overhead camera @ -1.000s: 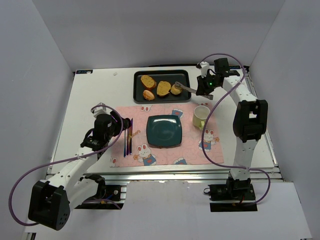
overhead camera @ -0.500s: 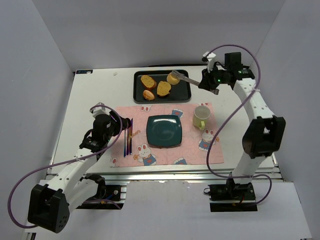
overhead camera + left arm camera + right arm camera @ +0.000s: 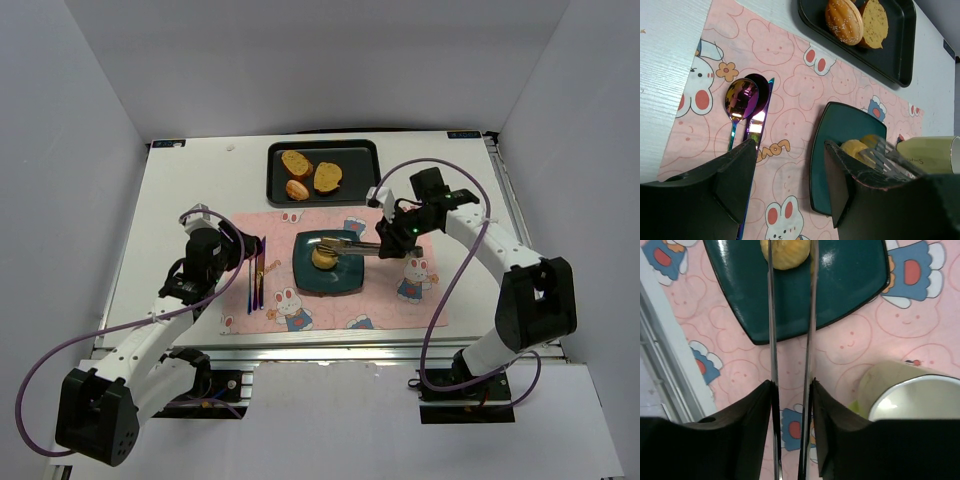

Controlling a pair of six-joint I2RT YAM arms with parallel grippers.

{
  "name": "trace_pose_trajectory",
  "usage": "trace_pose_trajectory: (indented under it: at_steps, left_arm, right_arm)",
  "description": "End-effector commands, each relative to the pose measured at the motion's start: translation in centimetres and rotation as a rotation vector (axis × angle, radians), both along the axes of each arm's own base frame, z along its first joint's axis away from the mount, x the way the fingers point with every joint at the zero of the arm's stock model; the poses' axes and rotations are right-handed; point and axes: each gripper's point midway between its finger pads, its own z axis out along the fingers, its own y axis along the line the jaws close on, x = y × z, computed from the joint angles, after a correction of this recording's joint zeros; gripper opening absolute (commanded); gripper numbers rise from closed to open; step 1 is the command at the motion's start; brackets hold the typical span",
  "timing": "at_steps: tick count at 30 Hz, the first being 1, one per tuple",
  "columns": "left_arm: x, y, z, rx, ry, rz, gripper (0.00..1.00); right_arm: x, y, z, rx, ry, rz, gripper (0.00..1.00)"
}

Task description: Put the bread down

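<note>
Across the middle of the top view the white table [image 3: 200,190] carries a pink rabbit placemat [image 3: 390,310], with a black tray [image 3: 372,190] of toasted slices toward the top. At centre sits the dark teal square plate [image 3: 345,280], and a pale yellow-green mug [image 3: 910,395] stands just beside it at lower right of my right wrist view. My right gripper [image 3: 792,405] is closed onto a pair of metal tongs [image 3: 355,245], whose tips have let go of the bread [image 3: 323,259] over the plate's left half. I cannot tell whether it touches the glaze. My left gripper [image 3: 790,180] hangs spread and empty near the cutlery.

Risks as I judge them:
- The bun rolling over the low rim.
- Tong tips dragging it sideways as they pull away.
- My wrist bumping the mug on the way out.
</note>
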Motion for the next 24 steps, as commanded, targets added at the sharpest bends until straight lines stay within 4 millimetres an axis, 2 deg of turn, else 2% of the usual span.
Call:
trace_pose_trajectory:
  at_steps: [1,7,13,17,24]
  left_arm:
    - [0.2,-0.1,1.1,-0.022,-0.040,0.002,0.66]
    - [0.2,-0.1,1.3,-0.022,-0.045,0.001,0.66]
    - [0.1,-0.1,1.2,-0.023,-0.046,0.001,0.66]
    - [-0.1,0.0,1.2,-0.022,-0.046,0.003,0.66]
    - [-0.3,0.3,1.3,-0.017,-0.047,0.013,0.66]
  right_arm:
    - [1.1,0.0,2.1,0.007,-0.121,0.003,0.44]
    - [1.2,0.3,3.1,0.019,-0.143,0.018,0.59]
    - [2.1,0.8,5.3,0.052,-0.195,0.008,0.58]
    - [3.5,1.3,7.0,0.079,-0.255,-0.009,0.55]
    - [3.4,1.5,6.0,0.072,-0.206,0.004,0.53]
